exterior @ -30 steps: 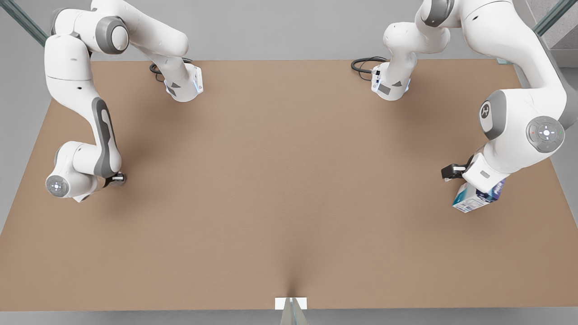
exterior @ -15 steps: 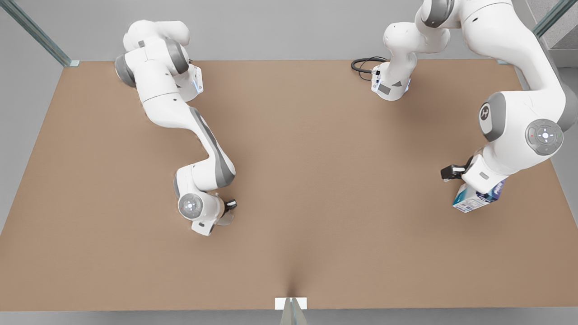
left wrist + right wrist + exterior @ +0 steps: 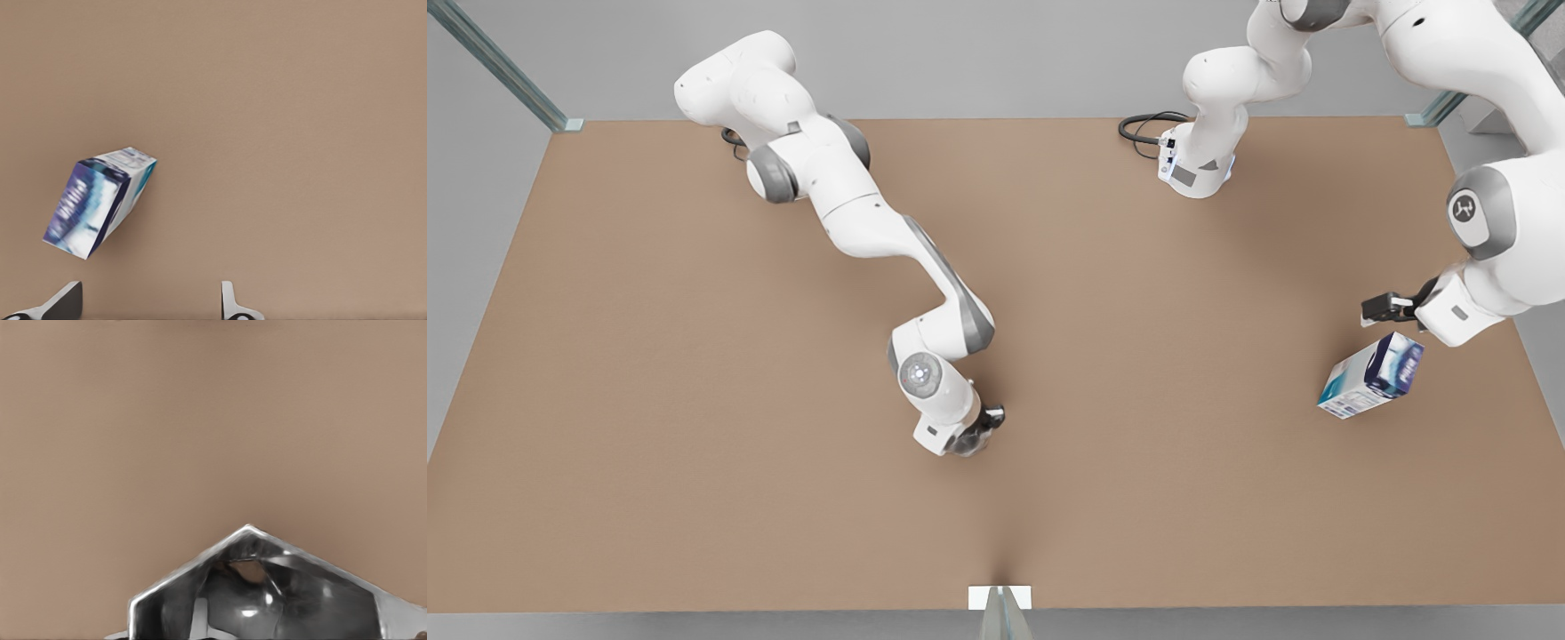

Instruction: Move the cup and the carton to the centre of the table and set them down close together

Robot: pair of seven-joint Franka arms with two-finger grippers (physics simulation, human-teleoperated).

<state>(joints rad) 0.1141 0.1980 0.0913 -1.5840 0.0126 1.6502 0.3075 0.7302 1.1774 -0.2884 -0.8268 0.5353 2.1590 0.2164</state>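
Holding the cup [image 3: 267,593] close beneath its wrist camera, the right gripper [image 3: 971,437] sits near the middle of the table [image 3: 694,356], a little toward the front view's left of centre and toward the near edge. In the right wrist view the cup's pale, faceted rim and shaded grey inside rise as an angular peak against the plain brown tabletop; of the fingers little more than a pale tip shows at the cup, low in the view, so the grip is read from the cup staying tight against the camera. In the front view the cup is mostly covered by the white wrist, with just a dark patch showing at the gripper's tip. The arm reaches out across the table from its base at the far left corner.

The left gripper [image 3: 1392,308] hangs near the table's edge on the front view's right, its fingers [image 3: 230,301] spread wide apart and gripping nothing — in the left wrist view the two grey fingertips frame bare tabletop. The carton [image 3: 1371,374] lies just beside that gripper, clear of it and a little nearer the camera in the front view. It is white with dark blue and teal printing, and sits tilted, one printed face turned up. In the left wrist view the carton [image 3: 99,200] lies off to one side of the open fingers, not between them — well apart from the cup and from the table's centre.
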